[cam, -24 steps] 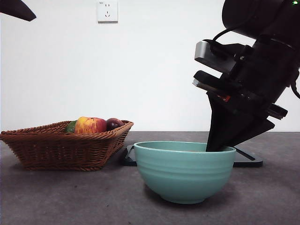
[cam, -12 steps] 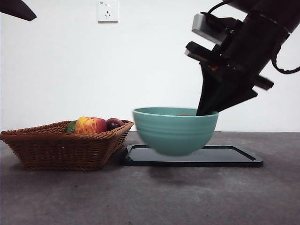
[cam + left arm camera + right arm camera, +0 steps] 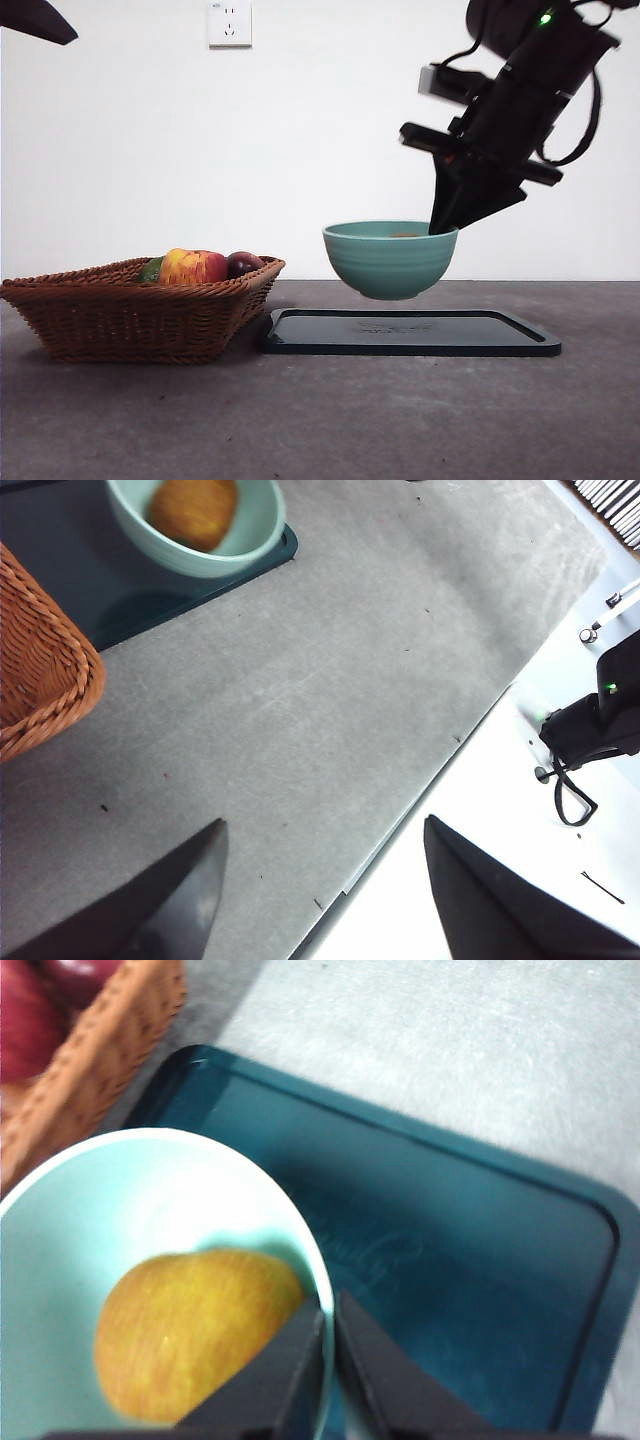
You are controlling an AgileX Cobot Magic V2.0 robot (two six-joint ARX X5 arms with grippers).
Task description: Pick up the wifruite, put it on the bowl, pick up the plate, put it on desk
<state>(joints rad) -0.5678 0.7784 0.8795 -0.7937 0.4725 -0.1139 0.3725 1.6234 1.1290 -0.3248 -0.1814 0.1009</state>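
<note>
Right claw (image 3: 443, 228): I have it pinched on the rim of the bowl, one jaw inside the wall and one outside, coming down at a slant from the upper right in the front view. In its own wrist view (image 3: 328, 1360) the jaws sit nearly together with only the thin rim between them.
Bowl (image 3: 390, 258): I see it hanging from my right claw, clear of everything, roughly level, with open air under its base. It shows in the right wrist view (image 3: 120, 1200) and, blurred, in the left wrist view (image 3: 215, 540).
Wifruite (image 3: 195, 1335): it lies inside the bowl, just beside the jaw that reaches in. The left wrist view shows it too (image 3: 193, 510); from the front only a sliver shows above the rim.
Tray (image 3: 410, 332): flat, black, lying on the counter directly below the bowl and my right claw.
Basket (image 3: 130, 310): wicker, well off to the side of my right claw, beside the tray, holding an apple (image 3: 192, 267) and a plum (image 3: 243, 263).
Left claw (image 3: 320, 880): I hold it spread wide and holding nothing, over the bare counter (image 3: 300, 700) near its edge, well apart from the bowl.
</note>
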